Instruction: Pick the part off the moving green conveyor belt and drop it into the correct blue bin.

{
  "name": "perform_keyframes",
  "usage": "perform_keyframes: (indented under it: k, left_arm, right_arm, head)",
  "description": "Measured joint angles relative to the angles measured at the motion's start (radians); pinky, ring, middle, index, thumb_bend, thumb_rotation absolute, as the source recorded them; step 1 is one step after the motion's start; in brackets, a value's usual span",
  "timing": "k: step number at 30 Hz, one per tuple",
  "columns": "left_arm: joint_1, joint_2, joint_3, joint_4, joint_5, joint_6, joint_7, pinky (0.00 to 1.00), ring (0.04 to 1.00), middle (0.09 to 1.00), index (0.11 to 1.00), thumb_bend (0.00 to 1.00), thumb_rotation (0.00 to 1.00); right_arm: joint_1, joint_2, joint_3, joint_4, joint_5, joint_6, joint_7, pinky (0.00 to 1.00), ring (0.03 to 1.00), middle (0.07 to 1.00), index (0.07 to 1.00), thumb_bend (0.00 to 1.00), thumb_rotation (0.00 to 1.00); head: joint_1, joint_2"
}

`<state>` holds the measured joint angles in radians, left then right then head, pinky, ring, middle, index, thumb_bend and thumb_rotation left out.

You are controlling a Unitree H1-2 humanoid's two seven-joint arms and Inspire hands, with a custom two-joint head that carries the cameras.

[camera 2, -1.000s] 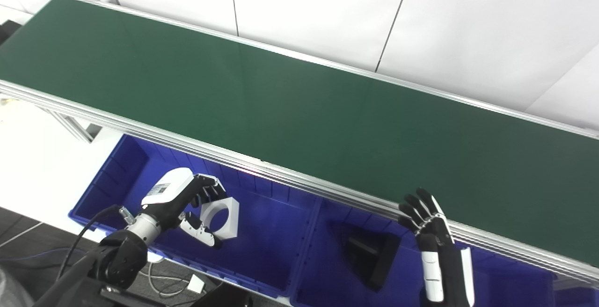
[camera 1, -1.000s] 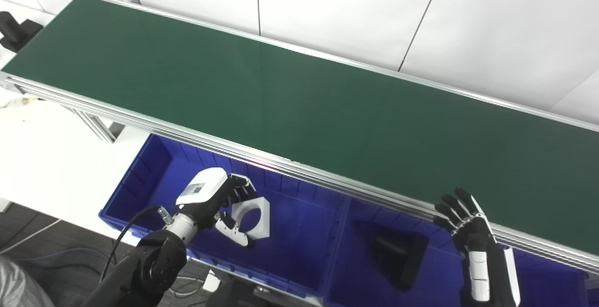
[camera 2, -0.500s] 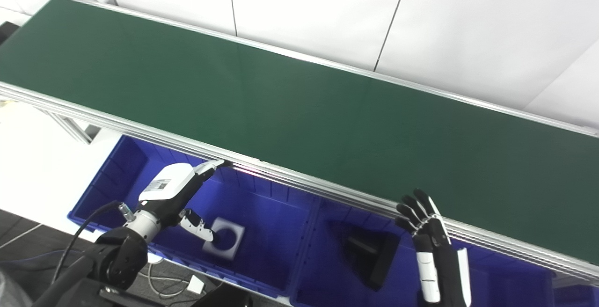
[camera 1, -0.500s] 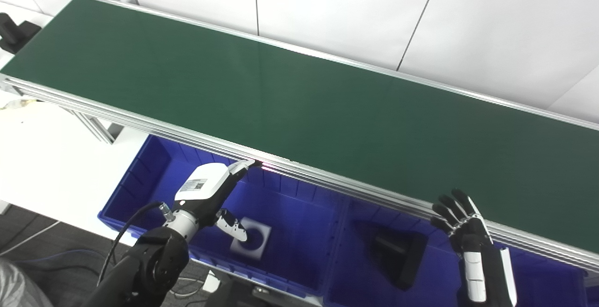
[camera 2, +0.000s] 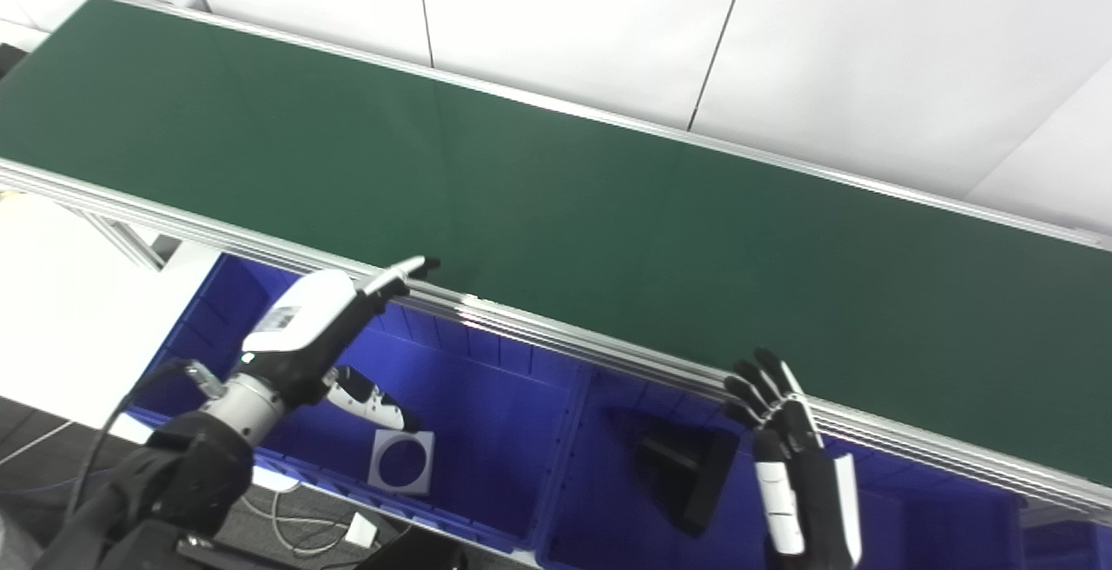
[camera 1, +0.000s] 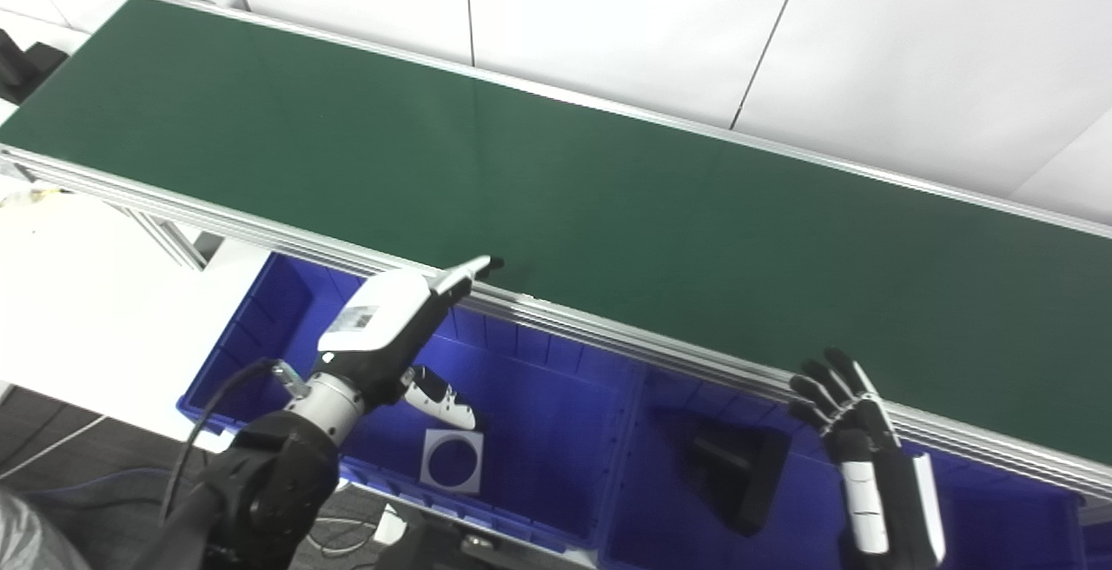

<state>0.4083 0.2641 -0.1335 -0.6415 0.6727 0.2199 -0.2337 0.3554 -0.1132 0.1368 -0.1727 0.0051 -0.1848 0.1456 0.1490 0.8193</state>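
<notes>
A white square part with a round hole lies flat on the floor of the left blue bin. My left hand hovers above that bin, open, fingers stretched toward the conveyor's near rail, holding nothing. My right hand is raised in front of the rail at the lower right, open with fingers spread. The green belt carries nothing that I can see.
A black angular part lies in the middle blue bin. An aluminium rail edges the belt above the bins. A white table is at the left, and cables lie on the floor below it.
The left hand has let go of the white part, which fell and now lies flat in the left bin. That hand has opened and risen toward the rail. The right hand has barely moved.
</notes>
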Motion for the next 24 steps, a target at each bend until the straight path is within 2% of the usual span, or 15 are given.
perform_keyframes:
  k: [3, 4, 5, 8, 9, 12, 15, 16, 17, 18, 19, 20, 21, 23, 24]
  left_arm:
    - [-0.003, -0.009, 0.01, -0.043, -0.124, -0.009, -0.002, 0.7, 0.815, 0.861, 0.888, 0.63, 0.32]
    - [-0.004, -0.017, 0.013, -0.051, -0.173, -0.017, -0.002, 0.71, 0.814, 0.86, 0.884, 0.63, 0.34]
    - [-0.009, -0.027, 0.014, -0.049, -0.215, -0.026, -0.001, 0.71, 0.807, 0.855, 0.872, 0.67, 0.48]
    - [-0.026, -0.062, 0.007, -0.005, -0.374, -0.097, 0.001, 0.7, 0.792, 0.846, 0.864, 0.72, 0.61]
    - [-0.031, -0.072, 0.0, 0.018, -0.415, -0.124, 0.001, 0.71, 0.797, 0.846, 0.866, 0.7, 0.66]
    - [-0.046, -0.087, -0.028, 0.112, -0.5, -0.199, -0.003, 0.73, 0.794, 0.832, 0.855, 0.73, 0.75]
    - [-0.057, -0.101, -0.067, 0.2, -0.539, -0.252, -0.007, 0.74, 0.801, 0.833, 0.854, 0.74, 0.78]
    - [-0.062, -0.103, -0.075, 0.224, -0.553, -0.273, -0.009, 0.74, 0.801, 0.833, 0.854, 0.74, 0.78]
    - [-0.069, -0.103, -0.082, 0.247, -0.563, -0.291, -0.012, 0.75, 0.804, 0.834, 0.853, 0.76, 0.79]
    - [-0.084, -0.103, -0.089, 0.282, -0.577, -0.309, -0.017, 0.75, 0.806, 0.835, 0.852, 0.77, 0.79]
    - [-0.095, -0.104, -0.095, 0.307, -0.581, -0.315, -0.02, 0.75, 0.805, 0.835, 0.853, 0.78, 0.78]
    - [-0.107, -0.105, -0.101, 0.333, -0.587, -0.32, -0.022, 0.75, 0.804, 0.834, 0.854, 0.79, 0.78]
    - [-0.117, -0.109, -0.108, 0.359, -0.598, -0.325, -0.024, 0.75, 0.805, 0.835, 0.854, 0.8, 0.8]
    - [-0.135, -0.118, -0.114, 0.419, -0.622, -0.353, -0.026, 0.76, 0.808, 0.834, 0.854, 0.83, 0.81]
    - [-0.14, -0.122, -0.114, 0.438, -0.634, -0.356, -0.028, 0.77, 0.81, 0.832, 0.853, 0.85, 0.81]
  right_arm:
    - [-0.003, 0.008, 0.008, 0.008, -0.012, -0.009, -0.001, 0.75, 0.821, 0.85, 0.894, 0.62, 0.88]
    - [-0.003, 0.011, 0.01, 0.014, -0.02, -0.019, -0.003, 0.75, 0.821, 0.85, 0.893, 0.62, 0.88]
    - [-0.005, 0.014, 0.013, 0.021, -0.022, -0.025, -0.003, 0.75, 0.819, 0.85, 0.892, 0.62, 0.87]
    - [-0.007, 0.028, 0.022, 0.034, -0.033, -0.031, -0.004, 0.75, 0.815, 0.846, 0.889, 0.62, 0.87]
    - [-0.008, 0.032, 0.026, 0.035, -0.039, -0.034, -0.005, 0.75, 0.813, 0.844, 0.888, 0.63, 0.87]
    - [-0.01, 0.042, 0.037, 0.039, -0.065, -0.036, -0.008, 0.75, 0.816, 0.849, 0.891, 0.65, 0.86]
    - [-0.01, 0.05, 0.049, 0.052, -0.089, -0.04, -0.011, 0.75, 0.818, 0.852, 0.893, 0.69, 0.86]
    - [-0.009, 0.052, 0.052, 0.055, -0.097, -0.04, -0.013, 0.75, 0.818, 0.852, 0.893, 0.69, 0.86]
    - [-0.008, 0.055, 0.054, 0.059, -0.103, -0.041, -0.018, 0.75, 0.818, 0.852, 0.894, 0.7, 0.86]
    - [-0.007, 0.06, 0.056, 0.062, -0.109, -0.041, -0.025, 0.75, 0.818, 0.852, 0.894, 0.71, 0.86]
    - [-0.007, 0.064, 0.059, 0.064, -0.111, -0.042, -0.028, 0.75, 0.816, 0.851, 0.892, 0.73, 0.85]
    - [-0.007, 0.067, 0.064, 0.066, -0.114, -0.045, -0.031, 0.74, 0.815, 0.851, 0.891, 0.73, 0.85]
    - [-0.007, 0.07, 0.07, 0.07, -0.119, -0.049, -0.034, 0.74, 0.813, 0.849, 0.889, 0.73, 0.84]
    - [-0.007, 0.077, 0.079, 0.078, -0.132, -0.065, -0.042, 0.73, 0.815, 0.849, 0.888, 0.71, 0.83]
    - [-0.006, 0.079, 0.082, 0.085, -0.139, -0.073, -0.045, 0.73, 0.818, 0.85, 0.886, 0.7, 0.83]
  head:
    - [-0.044, -0.021]
    - [-0.045, -0.022]
    - [-0.064, -0.032]
    - [-0.088, -0.043]
    - [-0.088, -0.043]
    - [-0.132, -0.058]
    - [-0.207, -0.078]
    - [-0.207, -0.078]
    - [-0.245, -0.084]
    - [-0.246, -0.084]
    - [-0.246, -0.084]
    - [-0.29, -0.095]
    - [-0.29, -0.095]
    - [-0.359, -0.115]
    - [-0.359, -0.115]
